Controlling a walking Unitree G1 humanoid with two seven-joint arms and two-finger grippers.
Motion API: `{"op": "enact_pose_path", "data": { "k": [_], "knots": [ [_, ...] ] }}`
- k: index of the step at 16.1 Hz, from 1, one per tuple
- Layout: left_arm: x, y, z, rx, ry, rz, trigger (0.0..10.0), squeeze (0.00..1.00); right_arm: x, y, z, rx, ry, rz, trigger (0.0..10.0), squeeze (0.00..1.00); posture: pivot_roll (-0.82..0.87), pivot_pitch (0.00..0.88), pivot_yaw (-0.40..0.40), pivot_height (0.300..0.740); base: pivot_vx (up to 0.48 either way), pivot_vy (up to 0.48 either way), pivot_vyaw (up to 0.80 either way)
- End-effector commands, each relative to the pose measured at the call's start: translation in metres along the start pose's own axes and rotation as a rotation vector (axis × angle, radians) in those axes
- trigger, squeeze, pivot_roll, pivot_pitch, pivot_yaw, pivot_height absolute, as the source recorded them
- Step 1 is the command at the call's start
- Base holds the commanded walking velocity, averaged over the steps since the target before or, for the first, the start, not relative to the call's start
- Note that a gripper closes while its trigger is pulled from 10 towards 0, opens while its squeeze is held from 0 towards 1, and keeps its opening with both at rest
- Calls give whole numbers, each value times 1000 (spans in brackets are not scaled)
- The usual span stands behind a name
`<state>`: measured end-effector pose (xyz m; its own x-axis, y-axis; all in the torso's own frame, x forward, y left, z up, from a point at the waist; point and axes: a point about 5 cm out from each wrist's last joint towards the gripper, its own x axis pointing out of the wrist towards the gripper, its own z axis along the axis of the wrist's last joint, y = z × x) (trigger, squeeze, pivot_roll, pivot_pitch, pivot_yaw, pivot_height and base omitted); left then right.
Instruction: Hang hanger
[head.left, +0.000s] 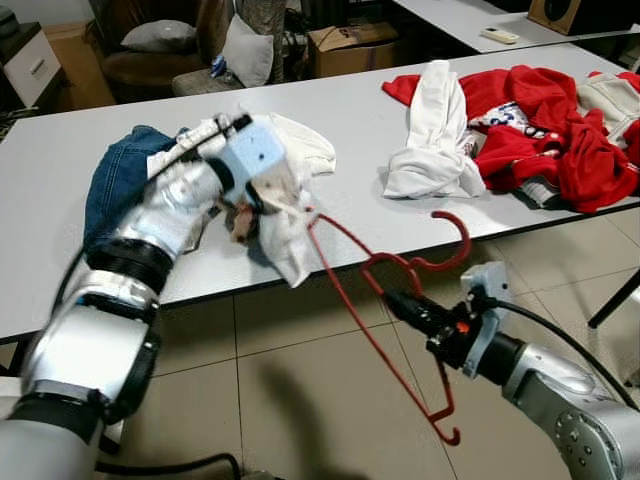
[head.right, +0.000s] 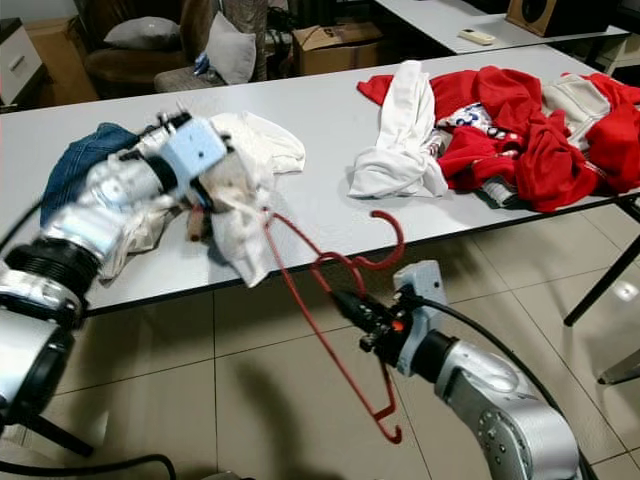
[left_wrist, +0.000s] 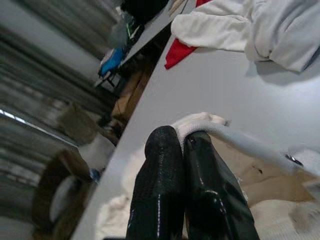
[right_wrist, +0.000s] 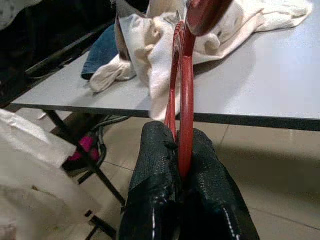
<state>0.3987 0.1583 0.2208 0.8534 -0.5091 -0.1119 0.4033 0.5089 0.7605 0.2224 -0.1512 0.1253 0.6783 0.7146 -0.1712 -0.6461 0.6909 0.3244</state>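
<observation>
The thin red wire hanger (head.left: 385, 300) hangs off the worktop (head.left: 360, 140) edge over the floor, its neck clamped between the right gripper (head.left: 392, 300) fingers, its far shoulder tucked into the cream garment (head.left: 285, 225) pinched by the left gripper (left_wrist: 182, 145) fingers; no writing legible.

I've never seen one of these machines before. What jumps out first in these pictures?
The red hanger, pinched in the right gripper below the table edge, with one end poked into the cream garment that the left gripper clamps at the table's near edge. Farther right on the table lies a bright heap of red and white clothes.
</observation>
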Motion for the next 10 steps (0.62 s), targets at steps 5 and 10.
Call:
{"op": "enact_pose_path", "data": {
  "k": [5,10],
  "knots": [
    [-4,12,24,191,-54,-60,0,0,10,3,10,10,-68,75,10000,0,-137,0,95,740,0,0,0],
    [-5,-2,18,213,-33,-107,0,0,15,4,19,2,-103,118,10000,0,-131,0,95,740,0,0,0]
  ]
}}
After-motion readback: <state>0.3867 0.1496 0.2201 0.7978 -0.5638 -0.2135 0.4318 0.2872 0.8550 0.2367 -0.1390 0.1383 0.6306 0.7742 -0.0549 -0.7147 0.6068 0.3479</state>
